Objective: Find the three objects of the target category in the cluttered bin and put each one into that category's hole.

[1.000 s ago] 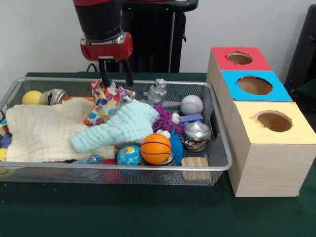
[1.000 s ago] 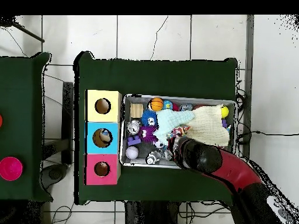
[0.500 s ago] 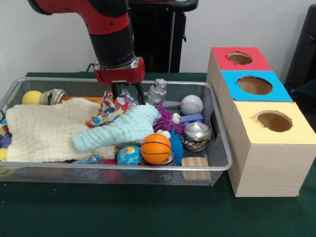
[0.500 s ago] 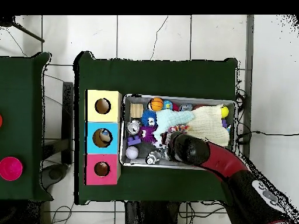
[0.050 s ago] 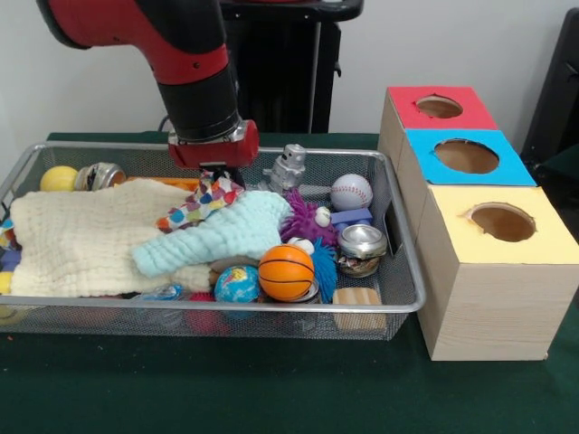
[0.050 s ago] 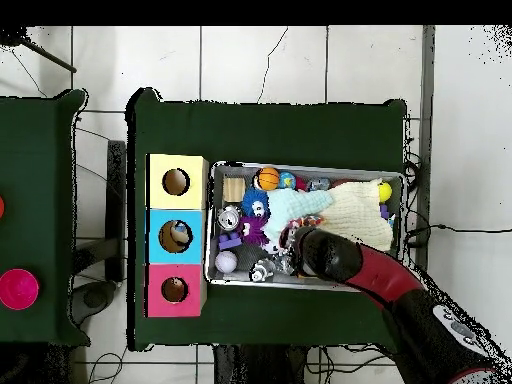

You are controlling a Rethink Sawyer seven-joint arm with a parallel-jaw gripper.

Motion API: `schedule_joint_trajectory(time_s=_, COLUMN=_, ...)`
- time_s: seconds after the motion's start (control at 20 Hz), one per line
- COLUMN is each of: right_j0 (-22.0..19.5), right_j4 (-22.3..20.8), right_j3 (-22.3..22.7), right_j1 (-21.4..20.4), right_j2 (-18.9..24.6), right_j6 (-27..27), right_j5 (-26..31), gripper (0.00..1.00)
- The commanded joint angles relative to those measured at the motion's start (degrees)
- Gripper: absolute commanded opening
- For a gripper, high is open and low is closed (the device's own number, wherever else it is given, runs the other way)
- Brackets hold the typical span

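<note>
A wire mesh bin (image 5: 403, 306) sits on the green table and serves as the reference point here. Against its right side stand three wooden boxes, each with a round hole: yellow top (image 5: 502, 221) nearest the camera, blue top (image 5: 467, 155) behind it, red top (image 5: 440, 107) furthest back.

Inside the bin, a large cream cloth (image 5: 77, 240) covers the left half. A pale blue cloth (image 5: 217, 233) lies across the middle, with a multicoloured patterned cloth (image 5: 201, 201) on top of it toward the bin's rear.

The red and black arm reaches down to the rear middle of the bin. Its gripper (image 5: 213, 171) sits right at the patterned cloth; the fingers are hidden, so whether it holds the cloth cannot be told.

The target category is unstated. Candidates in the bin's right half: a basketball (image 5: 285, 272) near the front, a baseball (image 5: 351, 192) at the back, a globe-patterned ball (image 5: 236, 284).

Likely step: clearing cloth. Pinch one layer only and lift straight up, so balls beneath stay put.

No readable writing or brand marks appear anywhere.
</note>
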Motion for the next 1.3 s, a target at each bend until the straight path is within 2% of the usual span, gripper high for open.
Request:
schedule_joint_trajectory(time_s=0.05, right_j0=-0.86, right_j4=-2.78, right_j3=-4.99, right_j1=4.31, right_j2=4.51, right_j6=1.77, right_j5=-4.36, gripper=0.00)
schedule_joint_trajectory(time_s=0.3, right_j0=-0.83, right_j4=-3.58, right_j3=-5.62, right_j1=4.24, right_j2=5.08, right_j6=0.00, right_j5=-2.26, gripper=0.00)
schedule_joint_trajectory(time_s=0.4, right_j0=-0.80, right_j4=-2.81, right_j3=-3.95, right_j1=3.23, right_j2=5.37, right_j6=1.36, right_j5=-2.29, gripper=0.00)
schedule_joint_trajectory(time_s=0.45, right_j0=0.64, right_j4=-1.12, right_j3=-2.24, right_j1=0.99, right_j2=3.94, right_j6=3.35, right_j5=1.36, gripper=0.00)
schedule_joint_trajectory(time_s=0.55, right_j0=0.97, right_j4=-0.27, right_j3=3.39, right_j1=-5.57, right_j2=4.98, right_j6=6.56, right_j5=-1.31, gripper=0.00)
schedule_joint_trajectory(time_s=0.6, right_j0=1.87, right_j4=0.87, right_j3=5.48, right_j1=-9.03, right_j2=4.81, right_j6=8.02, right_j5=-0.16, gripper=0.00)
schedule_joint_trajectory(time_s=0.8, right_j0=5.57, right_j4=5.90, right_j3=10.15, right_j1=-19.42, right_j2=3.38, right_j6=13.13, right_j5=3.99, gripper=0.00)
schedule_joint_trajectory(time_s=1.0, right_j0=12.05, right_j4=9.28, right_j3=8.61, right_j1=-24.99, right_j2=-1.78, right_j6=16.15, right_j5=11.67, gripper=0.00)
schedule_joint_trajectory(time_s=1.3, right_j0=22.04, right_j4=11.03, right_j3=4.91, right_j1=-30.92, right_j2=-10.33, right_j6=21.38, right_j5=19.77, gripper=0.00)
